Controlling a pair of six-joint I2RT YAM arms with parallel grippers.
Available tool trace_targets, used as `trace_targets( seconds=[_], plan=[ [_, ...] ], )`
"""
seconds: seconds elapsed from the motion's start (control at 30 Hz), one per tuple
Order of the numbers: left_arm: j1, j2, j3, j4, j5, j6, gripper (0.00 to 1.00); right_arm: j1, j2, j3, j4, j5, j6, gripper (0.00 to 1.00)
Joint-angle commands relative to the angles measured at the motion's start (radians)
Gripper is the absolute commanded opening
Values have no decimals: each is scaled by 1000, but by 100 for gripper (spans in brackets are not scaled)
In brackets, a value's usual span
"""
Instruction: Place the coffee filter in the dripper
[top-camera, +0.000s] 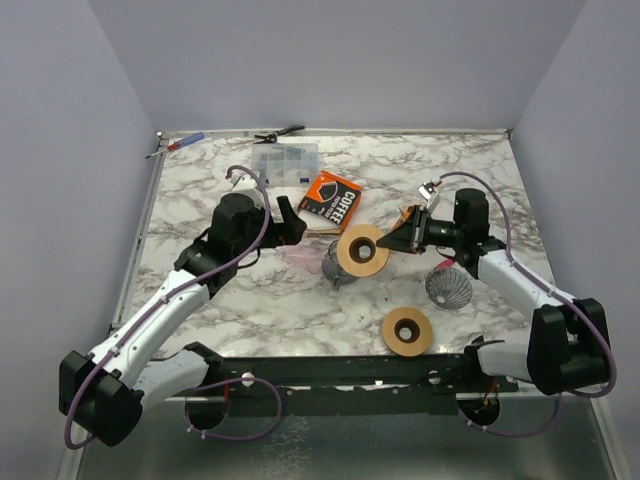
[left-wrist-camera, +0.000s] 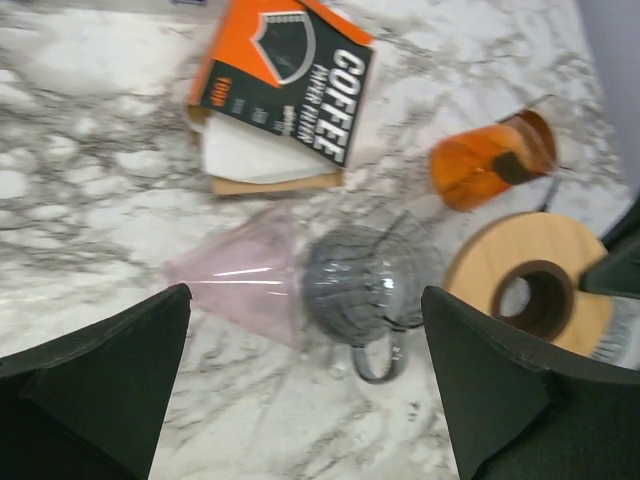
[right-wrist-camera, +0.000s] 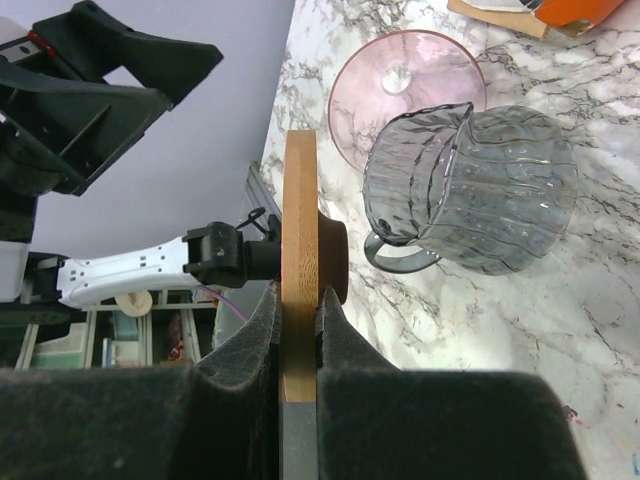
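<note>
Wooden ring (right-wrist-camera: 298, 200) clamped edge-on in your right gripper (right-wrist-camera: 298, 310) — your left gripper (left-wrist-camera: 302, 300) hangs wide open near the pink dripper (left-wrist-camera: 235, 280), filter box (left-wrist-camera: 290, 90) just beyond, toward the far edge of the table (top-camera: 480, 190).

Beneath the left gripper (left-wrist-camera: 305, 293), between its wide-spread fingers, a pink translucent cone dripper (left-wrist-camera: 240, 280) on its side and a grey ribbed glass carafe (left-wrist-camera: 360, 280) standing upright touch and fill the gap. Ahead of it an orange-and-black cardboard coffee filter box (left-wrist-camera: 290, 90) blocks the way. Bare marble table (left-wrist-camera: 70, 150) lies to its left. To its right a round wooden ring with a centre hole (left-wrist-camera: 540, 270), pinched by its rim in the right gripper (right-wrist-camera: 298, 300), closes that side near the carafe, with an orange translucent cup (left-wrist-camera: 490, 160) beyond. Behind the right gripper a wire mesh cone (top-camera: 448, 287) sits just beside the forearm. A second wooden ring (top-camera: 407, 331) lies well apart from it, with bare marble between.
</note>
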Motion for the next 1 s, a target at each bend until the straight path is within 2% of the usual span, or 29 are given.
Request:
trace_targets(
  seconds=[0.0, 0.1, 0.2, 0.33, 0.53, 0.67, 0.97],
  plan=[
    [5, 22, 54, -237, -277, 182, 99, 2, 40, 42, 42, -1, 28, 0],
    [5, 37, 37, -273, -329, 232, 99, 10, 65, 70, 31, 5, 27, 0],
    [5, 45, -9, -278, -470, 221, 99, 26, 99, 88, 40, 23, 27, 0],
    [5, 58, -6, -315, -550, 221, 99, 44, 147, 114, 53, 34, 34, 1],
    [5, 39, -11, -316, -536, 209, 99, 61, 218, 138, 98, 46, 61, 0],
    [5, 28, -15, -315, -526, 202, 99, 84, 272, 139, 202, 43, 131, 0],
    [5, 28, -16, -319, -549, 195, 99, 110, 336, 163, 162, 65, 99, 1]
  ],
)
